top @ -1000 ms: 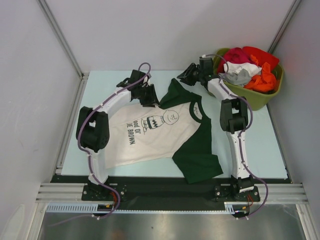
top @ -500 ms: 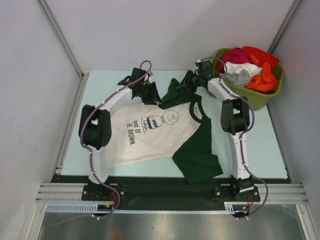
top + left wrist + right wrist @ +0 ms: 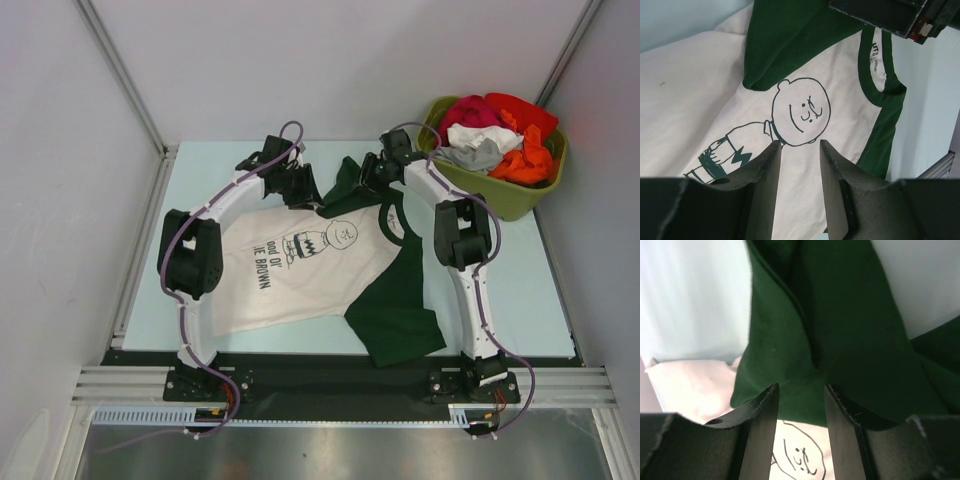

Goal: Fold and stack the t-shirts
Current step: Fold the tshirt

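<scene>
Shirt was cream and dark green with a black cartoon print; tub olive, table pale blue.

White arms, black joints, purple cables

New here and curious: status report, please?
Open and empty: left hand, right hand, both over the t-shirt. Shirt spread out, not yet folded. Nothing blocking; clothes tub sits aside.
</scene>
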Robot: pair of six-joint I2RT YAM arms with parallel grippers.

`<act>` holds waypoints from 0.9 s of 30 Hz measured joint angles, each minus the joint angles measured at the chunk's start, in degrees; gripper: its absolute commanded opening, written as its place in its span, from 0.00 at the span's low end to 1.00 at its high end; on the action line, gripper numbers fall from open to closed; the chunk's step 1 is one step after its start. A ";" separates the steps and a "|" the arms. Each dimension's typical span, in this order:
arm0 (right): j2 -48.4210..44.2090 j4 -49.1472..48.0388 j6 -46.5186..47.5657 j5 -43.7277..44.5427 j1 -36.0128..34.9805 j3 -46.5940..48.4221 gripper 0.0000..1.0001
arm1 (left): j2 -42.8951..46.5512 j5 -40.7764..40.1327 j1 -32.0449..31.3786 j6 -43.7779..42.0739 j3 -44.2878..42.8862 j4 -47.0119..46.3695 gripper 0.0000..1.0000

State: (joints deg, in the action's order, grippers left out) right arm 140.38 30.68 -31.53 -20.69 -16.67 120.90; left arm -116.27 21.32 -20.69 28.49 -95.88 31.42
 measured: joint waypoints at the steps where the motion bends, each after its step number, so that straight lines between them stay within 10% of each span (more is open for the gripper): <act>1: 0.31 -0.07 -0.33 0.35 0.02 -0.02 0.47 | 0.00 -0.02 -0.02 0.00 0.02 -0.02 0.42; 14: 3.15 -3.28 -4.28 0.74 0.26 1.16 0.20 | 0.02 -0.04 0.11 0.00 2.16 0.00 0.42; 21: 3.21 -5.86 -4.92 0.26 0.26 1.40 0.33 | 0.02 -0.02 0.15 0.00 2.45 0.00 0.42; 27: 3.76 -6.12 -5.84 -0.02 0.26 2.58 0.00 | 0.07 -0.04 0.15 -0.02 2.91 -0.02 0.42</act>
State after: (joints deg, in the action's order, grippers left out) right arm 144.14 24.56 -37.36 -20.71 -16.40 123.48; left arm -116.20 21.28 -20.53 28.47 -92.97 31.40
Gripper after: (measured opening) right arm 0.098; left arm 0.418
